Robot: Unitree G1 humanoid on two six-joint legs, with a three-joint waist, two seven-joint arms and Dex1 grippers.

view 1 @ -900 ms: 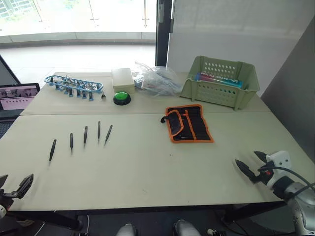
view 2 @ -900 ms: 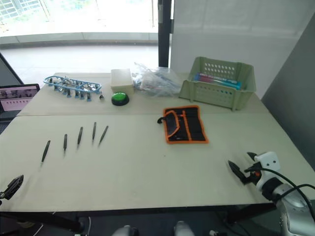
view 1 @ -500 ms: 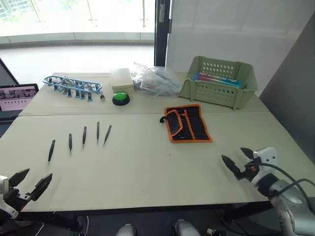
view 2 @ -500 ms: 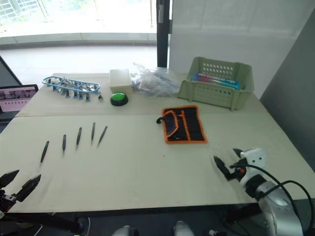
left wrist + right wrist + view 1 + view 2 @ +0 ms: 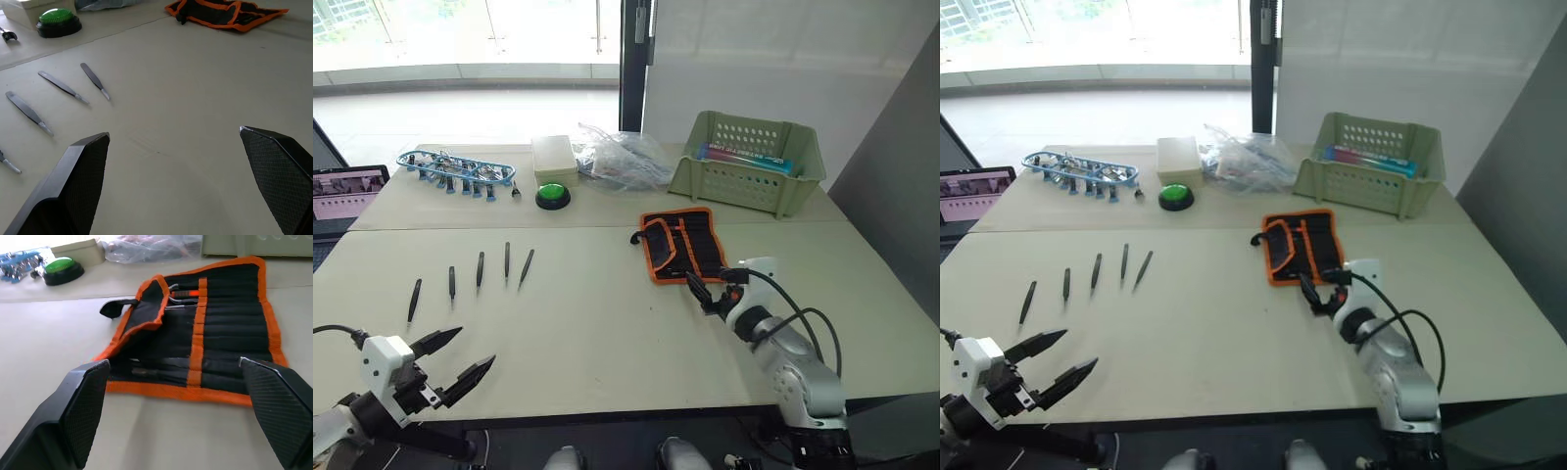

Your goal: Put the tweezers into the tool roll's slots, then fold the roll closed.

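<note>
Pale table [image 5: 607, 333] across most of the frame, seam running side to side in the upper half. Green plastic basket [image 5: 749, 162] at upper right, coloured box inside. Crumpled clear plastic bag [image 5: 622, 157] at upper centre, cream box [image 5: 556, 157] just left of it, green round button [image 5: 554, 196] in front of that box. Blue rack of clips [image 5: 455, 171] at upper left, laptop screen [image 5: 347, 191] at the far left edge.

Tool roll [image 5: 685, 245] right of centre, spread open and flat on the table, orange edging all round, one flap on its left side partly folded over, small black strap poking out at the left. Slots [image 5: 230, 340] in rows, a couple of slim tools already seated near the orange inner stripe.

Right claw [image 5: 703, 286] just below the roll's near edge, fingers spread wide apart, nothing between them. Left claw [image 5: 453, 357] at lower left, low over the table, likewise splayed and empty.

Five tweezers [image 5: 480, 269] in a loose fan at centre left, each lying flat and apart from its neighbours, well away from the roll and between the left claw and the blue rack.
</note>
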